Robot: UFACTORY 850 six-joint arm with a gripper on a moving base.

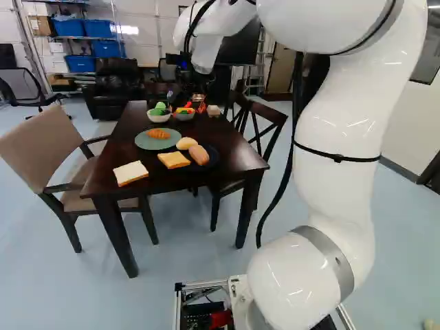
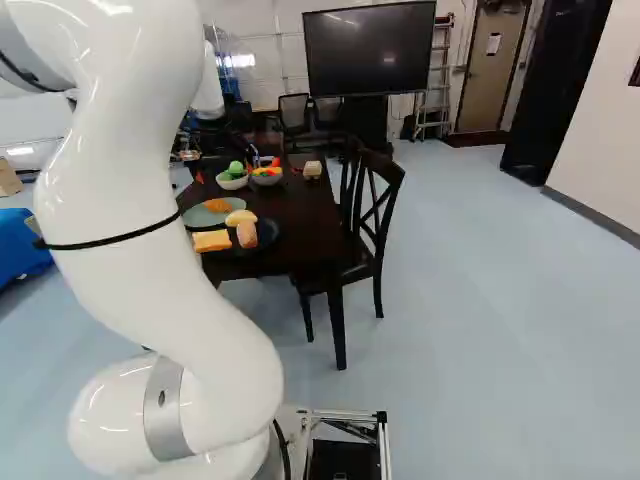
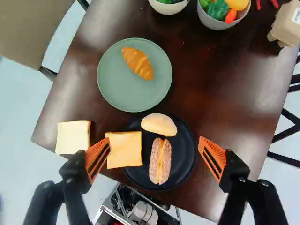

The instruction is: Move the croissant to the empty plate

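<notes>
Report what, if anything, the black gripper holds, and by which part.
Nothing: the gripper stands open, and the golden croissant lies on the round green plate.

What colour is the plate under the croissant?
Muted green; the plate shows best in the wrist view.

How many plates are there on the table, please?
2. The green plate lies under the croissant; the black plate is beside it, with two buns on it.

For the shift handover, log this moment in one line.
croissant: alone on green plate | gripper: open, holding nothing | black plate: bears bun and split roll
</notes>
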